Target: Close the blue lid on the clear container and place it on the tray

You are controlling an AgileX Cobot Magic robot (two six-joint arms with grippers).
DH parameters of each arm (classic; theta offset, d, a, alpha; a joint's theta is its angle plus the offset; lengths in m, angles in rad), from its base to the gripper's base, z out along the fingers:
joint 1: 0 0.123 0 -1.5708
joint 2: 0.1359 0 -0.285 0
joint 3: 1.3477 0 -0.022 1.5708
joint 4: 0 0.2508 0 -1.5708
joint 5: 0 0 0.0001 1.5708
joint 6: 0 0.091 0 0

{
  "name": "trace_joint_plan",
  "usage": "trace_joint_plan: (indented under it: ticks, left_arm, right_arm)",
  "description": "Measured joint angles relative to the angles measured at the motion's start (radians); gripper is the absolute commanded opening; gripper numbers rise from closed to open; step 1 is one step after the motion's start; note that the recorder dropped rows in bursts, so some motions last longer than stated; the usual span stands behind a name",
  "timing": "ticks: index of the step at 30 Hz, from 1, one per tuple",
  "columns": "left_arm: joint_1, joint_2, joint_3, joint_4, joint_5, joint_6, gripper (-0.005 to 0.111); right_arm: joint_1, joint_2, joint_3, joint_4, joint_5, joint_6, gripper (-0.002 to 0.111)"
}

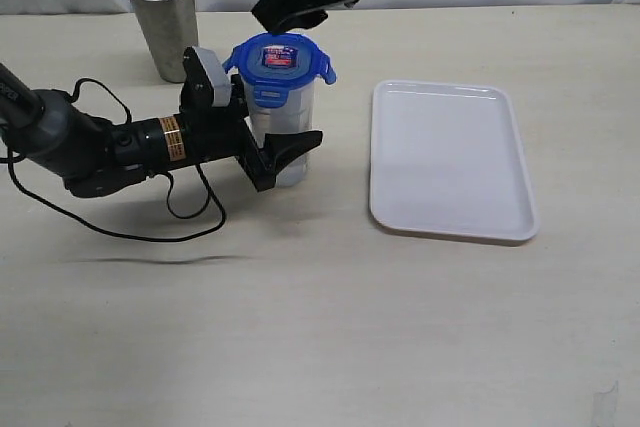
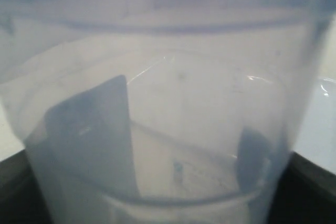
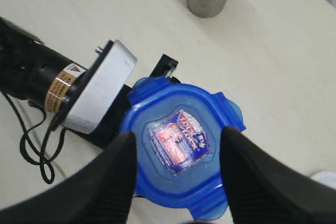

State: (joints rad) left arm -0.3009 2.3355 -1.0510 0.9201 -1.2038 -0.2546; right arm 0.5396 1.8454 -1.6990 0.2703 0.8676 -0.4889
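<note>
The clear container (image 1: 287,117) stands upright on the table, left of the tray (image 1: 450,159). The blue lid (image 1: 279,59) rests on its rim with the red-and-white label up and its flaps sticking outward. My left gripper (image 1: 274,132) reaches in from the left and is shut on the container's lower body. In the left wrist view the container (image 2: 178,77) fills the picture, and both dark fingers (image 2: 89,145) show through its wall. My right gripper (image 1: 290,9) hangs just above the lid (image 3: 181,145) and is open (image 3: 178,136), its fingers either side of the label and holding nothing.
A grey metal cup (image 1: 162,17) stands behind the left arm at the back left. The left arm's black cable (image 1: 190,217) loops on the table in front of it. The white tray has nothing on it.
</note>
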Motion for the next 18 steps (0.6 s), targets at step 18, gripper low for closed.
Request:
trace_joint_plan:
  ticks: [18]
  left_arm:
    - [0.000, 0.000, 0.000, 0.002, 0.000, -0.004, 0.000]
  right_arm:
    - [0.128, -0.051, 0.107, -0.177, 0.052, -0.198, 0.045]
